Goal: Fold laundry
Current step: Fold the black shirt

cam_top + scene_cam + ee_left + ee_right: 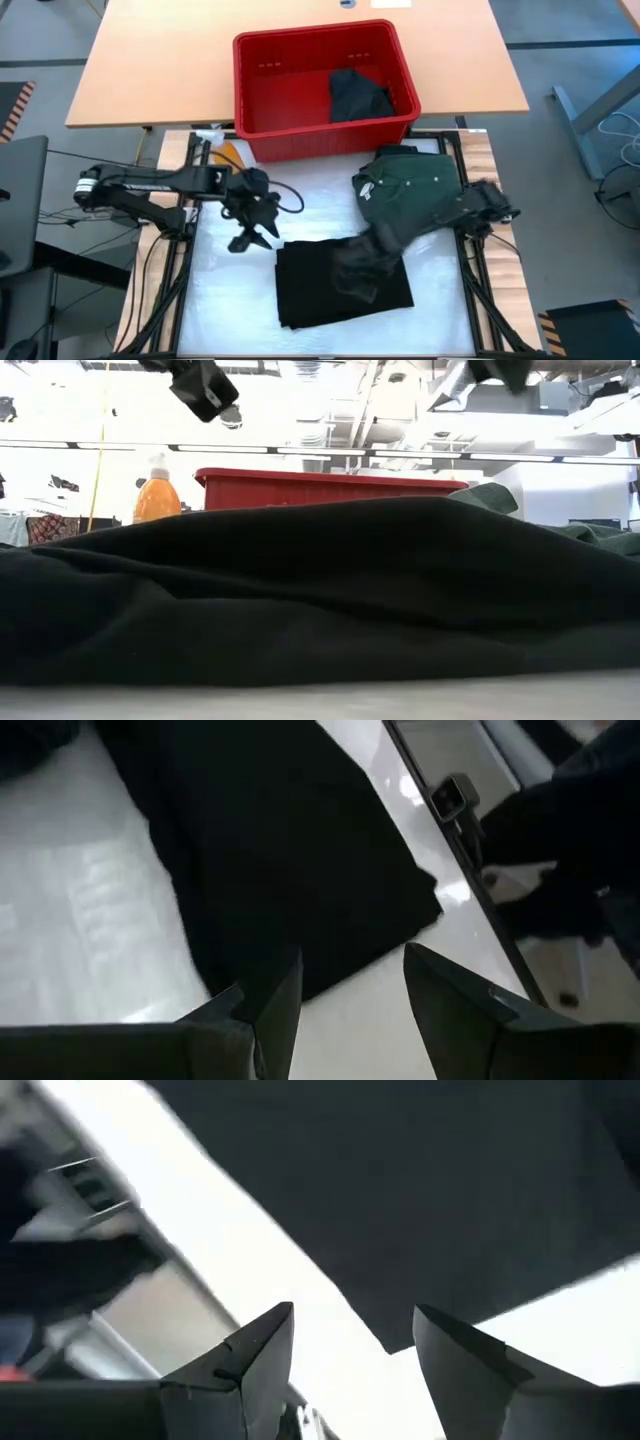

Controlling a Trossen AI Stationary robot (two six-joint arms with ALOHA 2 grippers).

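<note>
A black garment (340, 290) lies folded into a rectangle on the white table top; it fills the low view (320, 590). A dark green collared shirt (410, 190) lies spread to its far right, and its lower end (372, 250) rests on the black garment's far right corner. Another dark garment (358, 95) sits in the red bin (270, 90). My left gripper (250, 240) hangs open above the table, left of the black garment (290, 850). My right gripper (482, 205) is open and raised over the black garment's right part, with dark cloth (430, 1200) ahead of its fingers.
The red bin (320, 490) stands at the table's far edge, on the junction with a wooden table (150, 60). An orange bottle (157, 500) stands left of it. Bare white table (230, 300) lies left of the black garment. Metal frame rails (185, 280) run along both sides.
</note>
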